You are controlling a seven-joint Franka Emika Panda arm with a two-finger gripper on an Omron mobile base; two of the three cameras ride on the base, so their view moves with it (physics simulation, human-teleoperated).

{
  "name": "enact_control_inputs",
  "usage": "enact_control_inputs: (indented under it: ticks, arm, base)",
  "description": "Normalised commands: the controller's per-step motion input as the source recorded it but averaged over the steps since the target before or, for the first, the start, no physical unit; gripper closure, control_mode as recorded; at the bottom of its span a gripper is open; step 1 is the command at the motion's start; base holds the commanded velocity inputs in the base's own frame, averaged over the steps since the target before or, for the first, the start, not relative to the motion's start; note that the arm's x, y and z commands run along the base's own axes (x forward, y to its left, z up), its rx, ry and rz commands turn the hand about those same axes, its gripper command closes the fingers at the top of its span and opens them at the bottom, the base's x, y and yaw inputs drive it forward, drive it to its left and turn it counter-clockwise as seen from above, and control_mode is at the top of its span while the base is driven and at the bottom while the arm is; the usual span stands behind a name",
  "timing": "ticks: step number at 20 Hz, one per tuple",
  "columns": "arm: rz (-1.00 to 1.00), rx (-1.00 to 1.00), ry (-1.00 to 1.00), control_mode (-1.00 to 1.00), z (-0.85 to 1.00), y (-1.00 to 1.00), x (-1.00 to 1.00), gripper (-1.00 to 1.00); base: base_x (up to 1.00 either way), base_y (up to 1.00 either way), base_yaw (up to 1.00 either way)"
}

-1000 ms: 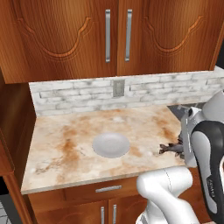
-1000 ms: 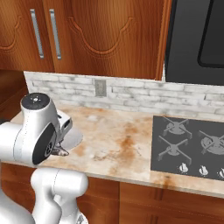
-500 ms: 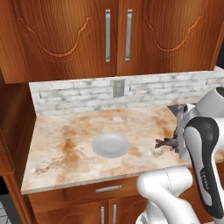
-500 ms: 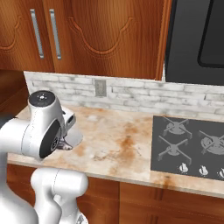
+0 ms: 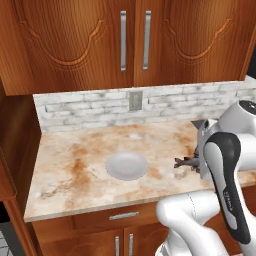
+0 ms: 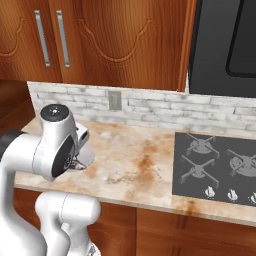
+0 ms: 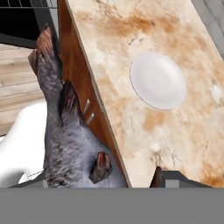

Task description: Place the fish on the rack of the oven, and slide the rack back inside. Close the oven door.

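Observation:
My gripper [image 7: 109,181] is shut on the fish [image 7: 61,127], a grey-brown body with a reddish fin that stretches up the left of the hand view. One dark fingertip [image 7: 171,178] shows at the bottom right. In the left base view the fish's tail [image 5: 184,162] sticks out left from behind my forearm, above the counter's front right part. At the top left of the hand view, past the counter's end and out over the floor, lies a dark panel with thin wire bars [image 7: 22,15]; it looks like the oven with its rack, mostly cut off.
A round pale plate [image 5: 127,165] sits bare on the marble counter [image 5: 75,170]. A cooktop [image 6: 215,167] lies at the counter's right, under a black appliance [image 6: 225,45]. Wooden cabinets with silver handles [image 5: 135,40] hang above. The wood floor [image 7: 17,83] lies beyond the counter's edge.
My forearm has turned and swung a little, and the fish has risen slightly and shifted left in the left base view. The plate has not moved.

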Motion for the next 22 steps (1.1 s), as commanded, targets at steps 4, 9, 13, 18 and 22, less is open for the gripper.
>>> enact_control_inputs:
  ticks: [4, 9, 13, 18, 22]
  arm:
    - [0.00, 0.00, 0.00, 1.00, 0.00, 0.00, 0.00, 1.00]
    - [0.00, 0.00, 0.00, 1.00, 0.00, 0.00, 0.00, 1.00]
    - [0.00, 0.00, 0.00, 1.00, 0.00, 0.00, 0.00, 1.00]
    - [0.00, 0.00, 0.00, 1.00, 0.00, 0.00, 0.00, 1.00]
    - [0.00, 0.00, 0.00, 1.00, 0.00, 0.00, 0.00, 1.00]
  base:
    - [-0.31, 0.00, 0.20]
    - [-0.43, 0.02, 0.22]
    - [-0.29, 0.22, 0.27]
    - [-0.01, 0.71, 0.39]
    - [0.07, 0.81, 0.51]
